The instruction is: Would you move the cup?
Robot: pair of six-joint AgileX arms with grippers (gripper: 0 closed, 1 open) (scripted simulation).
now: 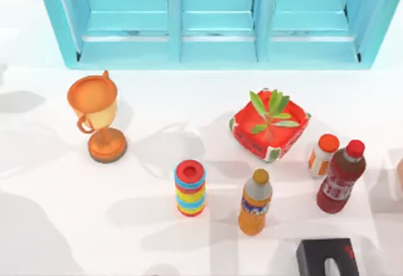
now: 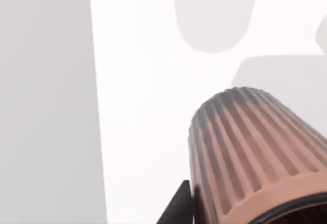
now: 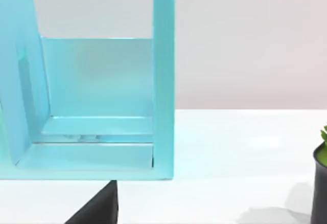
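Seen from our left wrist, the cup [image 2: 250, 157] sits very close under the camera: a ribbed, dull brown-to-mauve cylinder with a darker band at one end, lying across a white surface. A dark sliver of our left gripper's finger [image 2: 179, 208] touches or sits just beside the cup's wall, so we judge the cup is either in our grasp or about to be. We cannot tell from this whether the left claw is closed on it, since the fingertips themselves are hidden.

From above, the table [image 1: 50, 181] carries the orange-gold trophy [image 1: 97, 115] at the left, a stack of coloured rings [image 1: 189, 188] near the middle, a red planter [image 1: 271, 125] with a green plant, an orange bottle [image 1: 254, 202], a small white bottle with an orange cap [image 1: 323, 155], a dark red bottle [image 1: 340, 176] and a black box [image 1: 327, 258] at the near edge. A turquoise shelf unit [image 1: 220, 17] runs along the back. We cannot place the cup on the table in this overhead view.

Our right wrist looks at the shelf unit's open compartment [image 3: 97, 96], with a dark corner of the right gripper [image 3: 99, 206] at the edge of the view; whether its claw is open or shut we cannot tell.

As for progress, the left arm appears to have reached the cup. Where the cup is meant to go, and setting it down there, remain ahead of us
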